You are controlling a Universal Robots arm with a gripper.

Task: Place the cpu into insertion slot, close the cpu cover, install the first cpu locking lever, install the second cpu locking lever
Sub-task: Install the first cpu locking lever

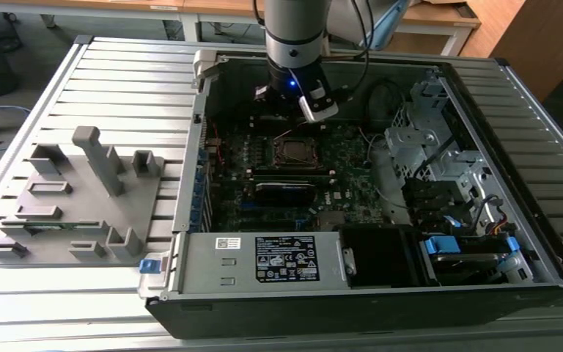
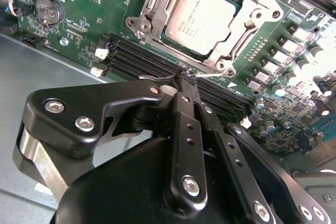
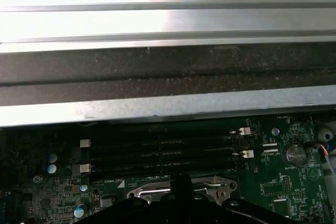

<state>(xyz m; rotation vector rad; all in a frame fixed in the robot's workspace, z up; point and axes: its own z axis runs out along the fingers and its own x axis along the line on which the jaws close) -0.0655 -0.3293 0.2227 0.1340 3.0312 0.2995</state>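
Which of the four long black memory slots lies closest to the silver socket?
The black slot directly beside the silver socket; the other three lie farther away.

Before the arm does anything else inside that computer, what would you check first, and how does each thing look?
1. Chip lying flat in the socket: ok.
2. Cover down around the chip: ok.
3. Gripper shut, with its tips at the socket's edge: ok.
4. Thin metal rod by the tips latched down: cannot tell.
5. Rod actually pinched by the gripper: cannot tell.
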